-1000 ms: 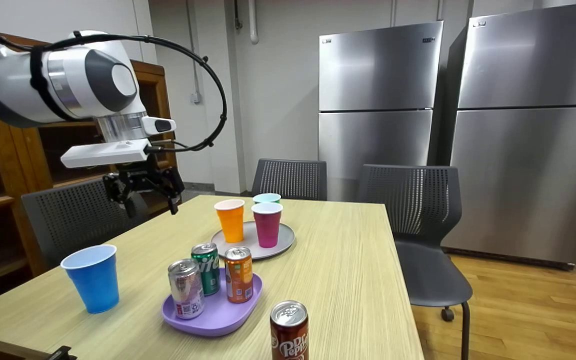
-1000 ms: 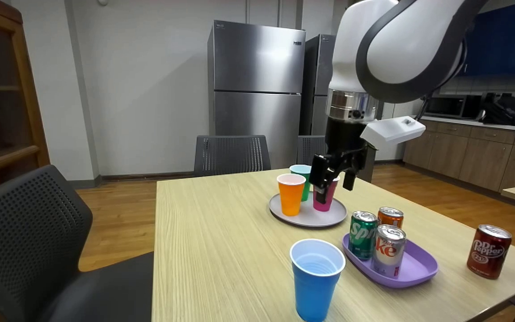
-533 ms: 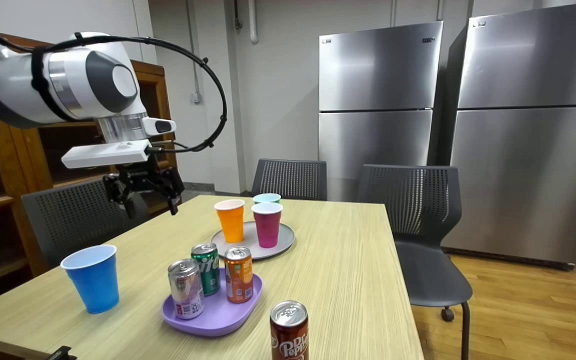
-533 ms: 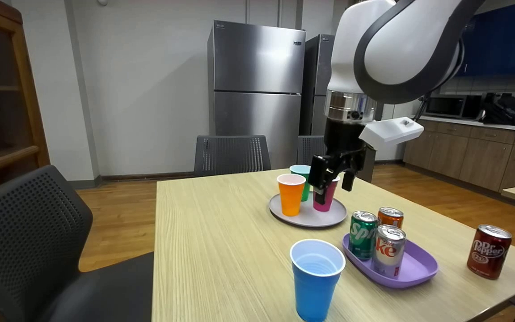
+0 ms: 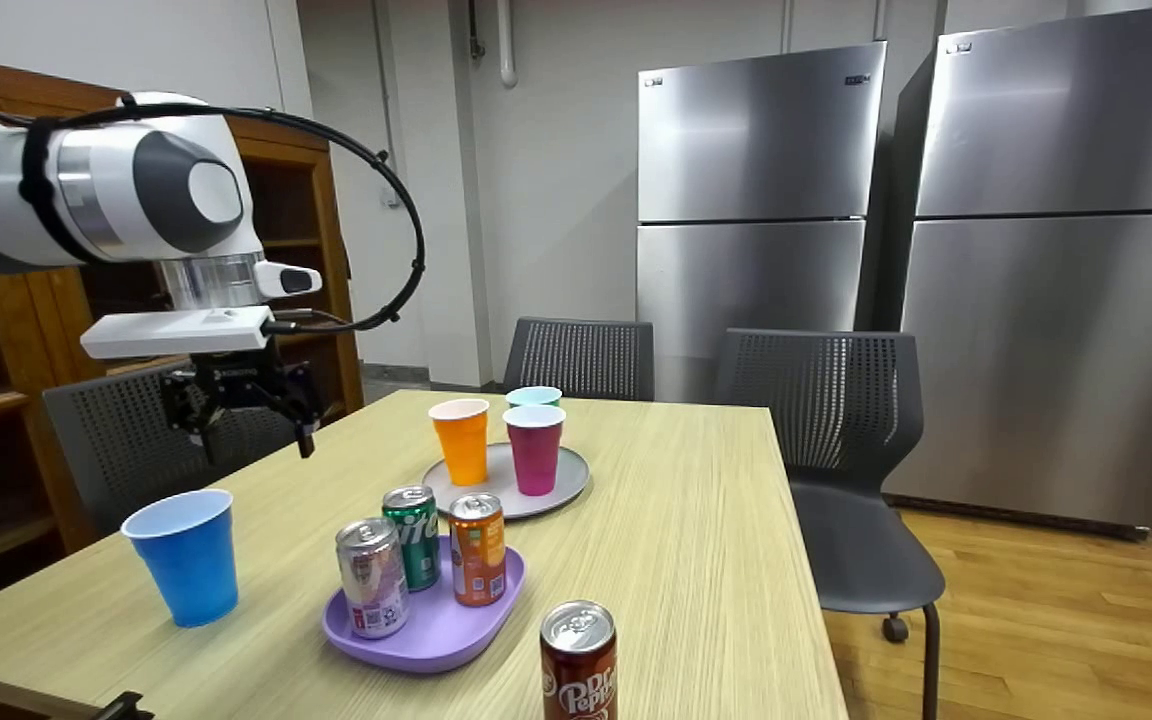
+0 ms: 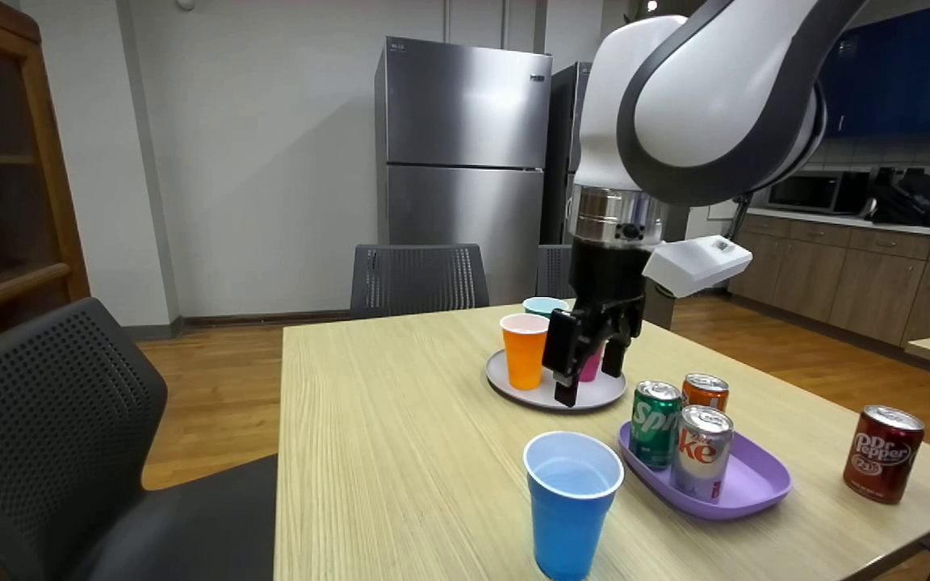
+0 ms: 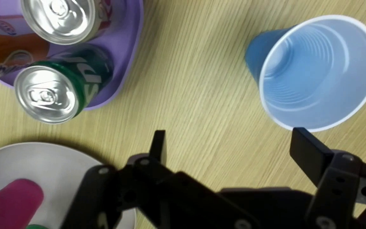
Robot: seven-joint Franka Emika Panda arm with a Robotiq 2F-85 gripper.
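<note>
Far left, in an exterior view: a brown wooden cabinet (image 5: pixel 16 330) with dark panes, fronted by a dark grey chair with a perforated back (image 5: pixel 101 450). A white-and-grey robot arm (image 5: pixel 116 190) enters above. Next, a blue tapered plastic cup (image 5: pixel 191 565) with a pale interior stands upright on a pale wood-grain table (image 5: pixel 676 540). Beyond and above it hangs a black two-fingered gripper (image 5: pixel 256 448), its jaws spread wide apart, grasping nothing. In the wrist view the cup's rim appears just beside one finger (image 7: pixel 310 156); both exterior views show gripper and cup apart.

Centre: a shallow purple plastic tray with rounded corners (image 5: pixel 436 637) bears three upright metal cans set close together: a silver can (image 5: pixel 373 580), a green can with white lettering (image 5: pixel 421 540) and an orange can (image 5: pixel 477 555). Behind the tray, a round grey plate (image 5: pixel 571 475) carries an orange plastic cup (image 5: pixel 463 450), a magenta plastic cup (image 5: pixel 536 455) and a green plastic cup (image 5: pixel 534 396), the last partly hidden. Right of the tray, a dark red metal can lettered "Dr Pepper" (image 5: pixel 579 670) stands upright on the tabletop.

Right: a stainless-steel refrigerator (image 5: pixel 751 260), a dark grey chair with a black-legged frame (image 5: pixel 821 400) and a second stainless-steel refrigerator (image 5: pixel 1056 300).
</note>
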